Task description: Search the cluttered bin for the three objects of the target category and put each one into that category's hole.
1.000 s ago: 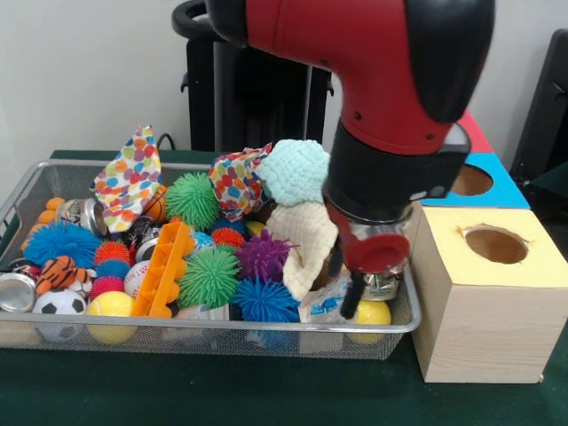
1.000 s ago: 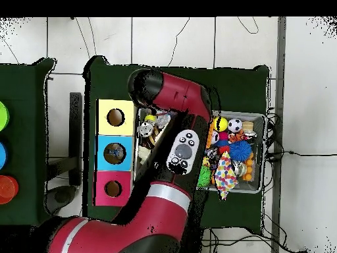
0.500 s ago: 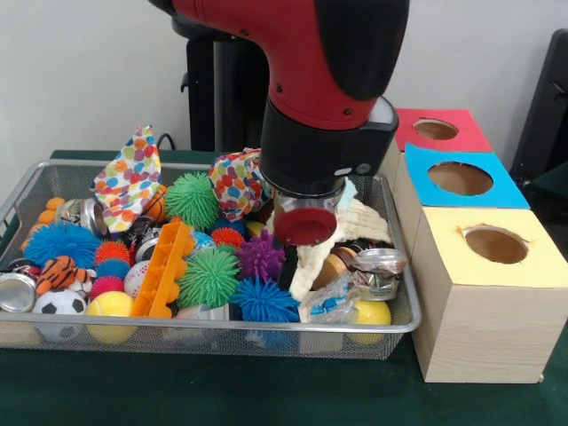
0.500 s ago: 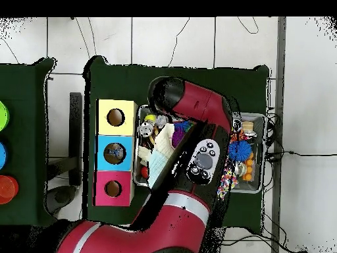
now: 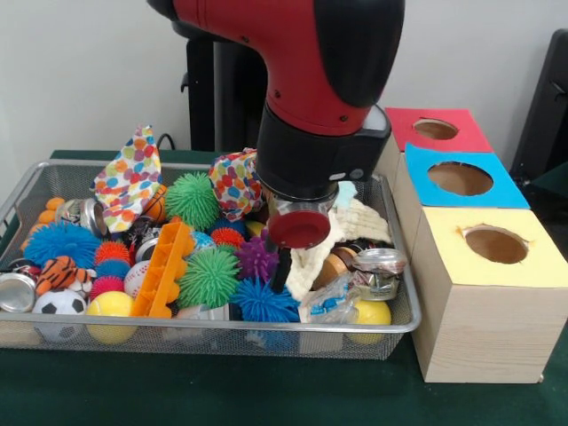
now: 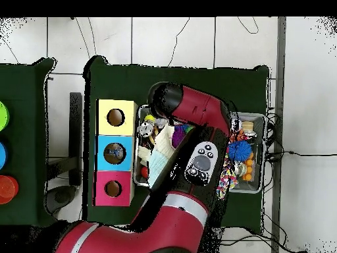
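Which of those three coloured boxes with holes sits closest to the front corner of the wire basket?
The yellow-topped box. It stands right beside the wire basket's front corner, while the blue box and red box line up behind it.

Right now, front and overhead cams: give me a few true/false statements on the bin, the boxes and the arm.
1. The wire bin is nearly empty. False: it is packed with toys, cloths and cans.
2. The yellow-topped box stands nearest the camera in the front view. True.
3. The blue-topped box stands between the yellow-topped box and the red-topped box. True.
4. The arm hangs over the boxes. False: it is over the bin.
5. A soccer ball lies at a front corner of the bin. True.
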Controlling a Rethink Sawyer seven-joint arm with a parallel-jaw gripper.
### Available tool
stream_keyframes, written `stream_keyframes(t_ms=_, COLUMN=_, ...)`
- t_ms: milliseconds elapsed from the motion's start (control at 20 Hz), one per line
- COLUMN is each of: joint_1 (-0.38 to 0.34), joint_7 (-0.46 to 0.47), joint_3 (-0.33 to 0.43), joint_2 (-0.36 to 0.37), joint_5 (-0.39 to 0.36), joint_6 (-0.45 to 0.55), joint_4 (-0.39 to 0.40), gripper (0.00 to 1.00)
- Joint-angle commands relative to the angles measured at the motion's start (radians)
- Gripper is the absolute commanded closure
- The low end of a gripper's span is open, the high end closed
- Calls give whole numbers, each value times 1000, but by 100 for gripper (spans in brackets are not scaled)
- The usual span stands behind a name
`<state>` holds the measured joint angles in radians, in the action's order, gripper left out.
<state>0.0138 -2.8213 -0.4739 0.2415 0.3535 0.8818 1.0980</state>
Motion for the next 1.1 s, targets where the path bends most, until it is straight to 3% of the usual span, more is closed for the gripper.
stream_keyframes(t_ms=50, joint_1=18, joint_7=-34, joint_3=134, joint_2=-54, joint_5=-26, joint_6=-80, joint_4=75, gripper=0)
stream_keyframes(t_ms=550, joint_1=53, joint_7=-84, joint_3=108, joint_2=-98, joint_5=-14, joint_6=-66, joint_4=24, gripper=0)
stream_keyframes(t_ms=1100, joint_1=68, joint_7=-71, joint_3=115, joint_2=-115, joint_5=-9, joint_6=-125, joint_4=51, gripper=0)
